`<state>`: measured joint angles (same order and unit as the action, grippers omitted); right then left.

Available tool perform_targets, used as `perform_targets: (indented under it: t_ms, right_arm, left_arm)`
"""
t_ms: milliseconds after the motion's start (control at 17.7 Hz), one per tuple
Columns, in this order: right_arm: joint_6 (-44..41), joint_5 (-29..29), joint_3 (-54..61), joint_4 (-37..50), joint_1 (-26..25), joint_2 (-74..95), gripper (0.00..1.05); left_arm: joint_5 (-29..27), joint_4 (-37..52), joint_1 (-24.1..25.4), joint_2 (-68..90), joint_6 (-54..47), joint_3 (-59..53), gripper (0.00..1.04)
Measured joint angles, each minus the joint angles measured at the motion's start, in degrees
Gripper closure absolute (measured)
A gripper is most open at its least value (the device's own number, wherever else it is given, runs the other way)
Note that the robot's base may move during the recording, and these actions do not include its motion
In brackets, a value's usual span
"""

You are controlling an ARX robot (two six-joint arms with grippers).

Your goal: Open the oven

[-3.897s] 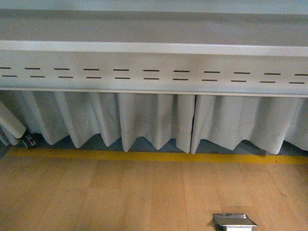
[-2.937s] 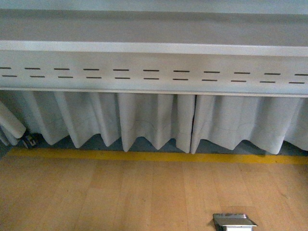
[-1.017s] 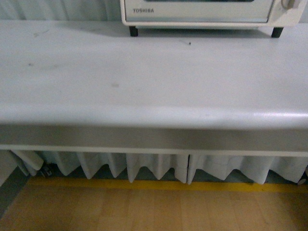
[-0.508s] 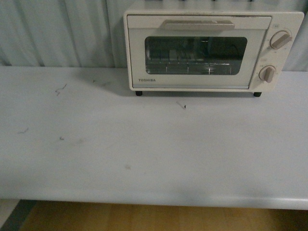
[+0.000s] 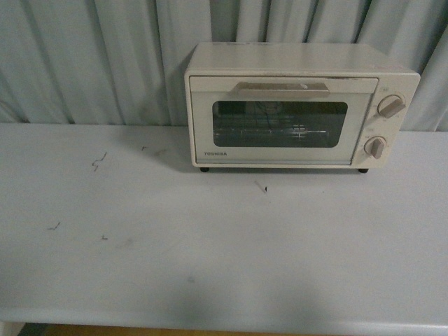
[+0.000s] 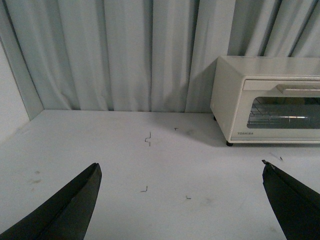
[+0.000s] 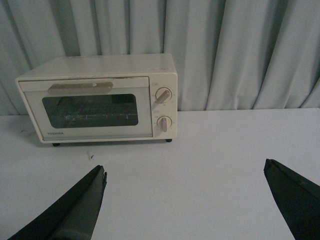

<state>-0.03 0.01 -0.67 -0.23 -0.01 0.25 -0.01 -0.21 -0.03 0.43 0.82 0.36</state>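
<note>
From where I stand this looks like a lab or test bay dressed for trials rather than a home kitchen. Pale grey-white curtains [image 5: 105,63] hang in pleats as a backdrop along the whole back edge of a plain white table [image 5: 210,245]. Its top carries small dark scuff marks [image 5: 98,162]. A cream Toshiba toaster oven [image 5: 294,105] stands near the curtains in dim, flat light.

Everything I see is dim, bluish and a little soft; light perhaps from the right, since the oven [image 5: 280,115] shadows leftward.
</note>
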Motion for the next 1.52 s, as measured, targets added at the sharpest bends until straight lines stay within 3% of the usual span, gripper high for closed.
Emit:
perform_targets:
  t_ms: [1468, 1525]
  right_arm:
    - [0.0, 0.0, 0.0, 0.0, 0.0, 0.0, 0.06]
    - [0.0, 0.0, 0.0, 0.0, 0.0, 0.0, 0.06]
  left_arm:
    - [0.0, -0.1, 0.0, 0.0, 0.0, 0.0, 0.07]
    - [3.6, -11.7, -0.3, 6.5, 8.9, 4.8, 0.07]
